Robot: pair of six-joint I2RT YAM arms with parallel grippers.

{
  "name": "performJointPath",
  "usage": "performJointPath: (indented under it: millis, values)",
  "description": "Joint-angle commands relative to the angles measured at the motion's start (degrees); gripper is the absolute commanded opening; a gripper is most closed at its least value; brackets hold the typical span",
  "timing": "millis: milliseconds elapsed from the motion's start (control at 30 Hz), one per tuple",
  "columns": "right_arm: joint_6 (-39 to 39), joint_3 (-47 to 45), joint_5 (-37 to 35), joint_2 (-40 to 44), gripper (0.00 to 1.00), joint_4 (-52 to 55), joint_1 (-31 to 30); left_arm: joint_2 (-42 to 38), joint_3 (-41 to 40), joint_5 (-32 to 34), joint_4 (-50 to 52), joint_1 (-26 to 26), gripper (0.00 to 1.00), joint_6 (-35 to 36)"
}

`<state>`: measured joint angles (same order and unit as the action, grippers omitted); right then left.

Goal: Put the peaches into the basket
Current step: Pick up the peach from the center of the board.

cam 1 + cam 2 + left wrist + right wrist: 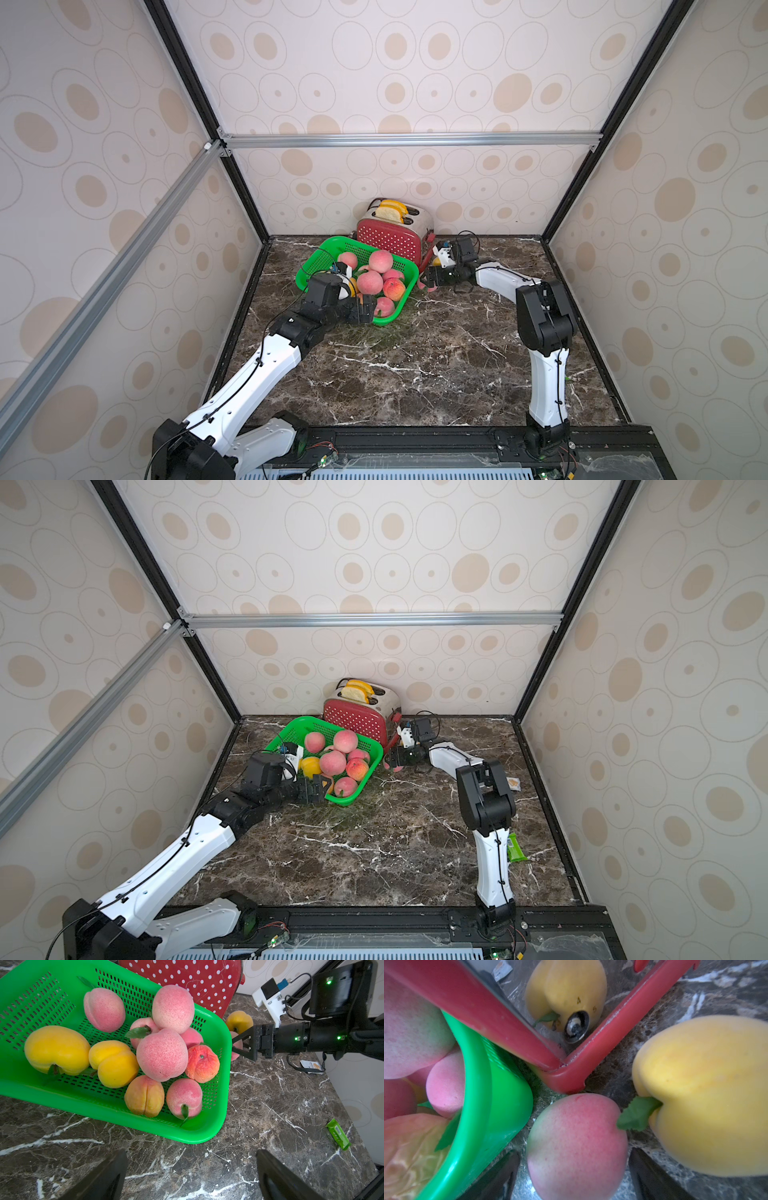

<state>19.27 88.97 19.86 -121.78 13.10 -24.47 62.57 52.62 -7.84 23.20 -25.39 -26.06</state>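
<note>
Lab test cell: aluminium frame (pixel 409 139), wallpapered panels (pixel 436 62).

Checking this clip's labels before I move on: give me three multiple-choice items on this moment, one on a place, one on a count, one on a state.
1. Where is the pink peach that is outside the basket?
A. On top of the toaster
B. On the table, between the right gripper's fingers
C. Beside the green wrapper

2. How many peaches show outside the basket?
A. One
B. Four
C. Two

3. What state is the left gripper in?
A. Open and empty
B. Shut on a peach
C. Shut on the basket rim

Answers: 1 B, the right wrist view shows a dark finger on either side of it on the marble. 2 C, only the pink peach and a yellow peach lie on the table. 3 A, the left wrist view shows only table between its spread fingers.
</note>
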Motion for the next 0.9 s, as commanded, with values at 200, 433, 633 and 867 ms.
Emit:
performJointPath:
  millis: [200, 433, 633, 867]
  values:
    - [-0.38, -0.99, 0.97, -0.92, 0.8, 0.65, -0.25, -1.04, -0.06, -0.04, -0.09, 0.39, 0.99, 0.95]
    - [-0.9, -3.25, 1.12, 1.12, 0.67, -0.42, 0.24, -1.31, -0.72, 0.3, 0.33, 0.44, 0.99, 1.04]
    - [-0.4, -6.37, 3.1, 4.94, 0.67, -1.78, 0.65, -1.37, -0.99, -0.99, 0.44, 0.41, 0.99, 1.49]
    - [-0.4, -14.96, 4.72, 14.82, 0.67, -4.15, 1.61, -0.04, -0.68, -7.41, -0.35, 0.35, 0.99, 3.08]
